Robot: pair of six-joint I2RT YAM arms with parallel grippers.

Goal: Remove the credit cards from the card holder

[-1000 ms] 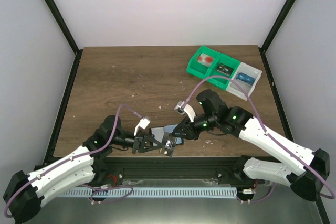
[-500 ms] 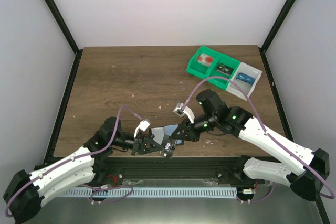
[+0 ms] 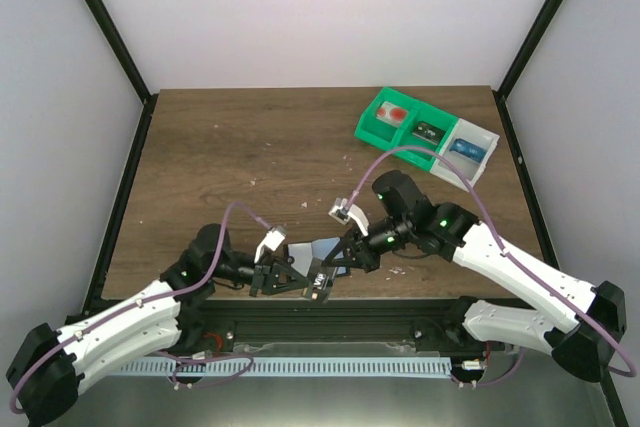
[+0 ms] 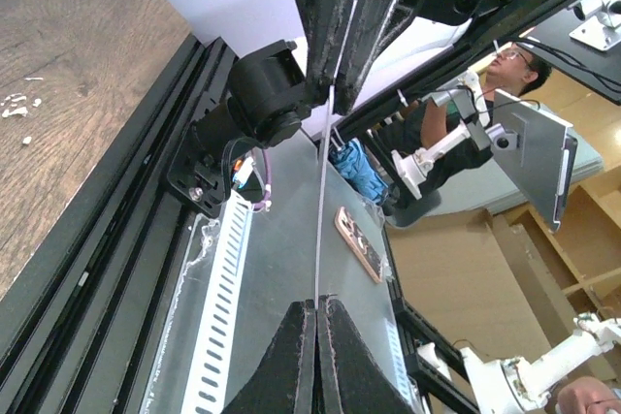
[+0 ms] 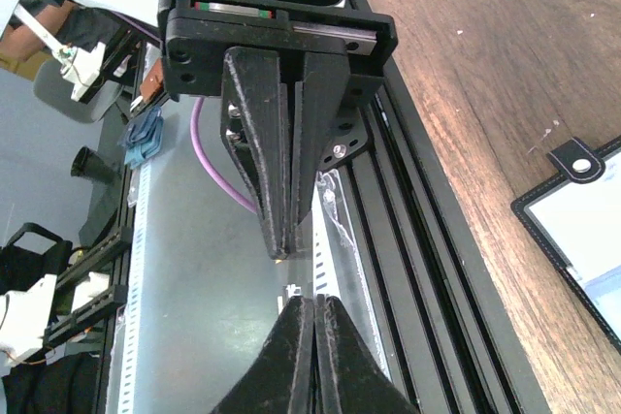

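**A:** Where does everything sit, biggest first?

**B:** The table [image 3: 250,147] carries it all; the compartment trays [image 3: 372,113] stand well away from the card holder, off to its far right, with a small flat item in each of three compartments; the card holder [image 5: 577,225] lies flat on the wood, pale face up, with nothing touching it.

**A:** And the arms?

**B:** They meet tip to tip just on the near side of the card holder; the left gripper [image 4: 316,302] has its fingers pressed together on a card [image 4: 322,201], seen edge-on as a thin line; the right gripper [image 5: 315,300] is pinched onto the opposite edge of that card.

**A:** So which step is this?

**B:** I'd say a hand-over; one card is out and passing from left to right.

**A:** What does the next move need?

**B:** Probably the left fingers should let go first while the right grip holds firm; pulling early could bend or drop the card. I can't tell whether more cards remain inside the card holder.
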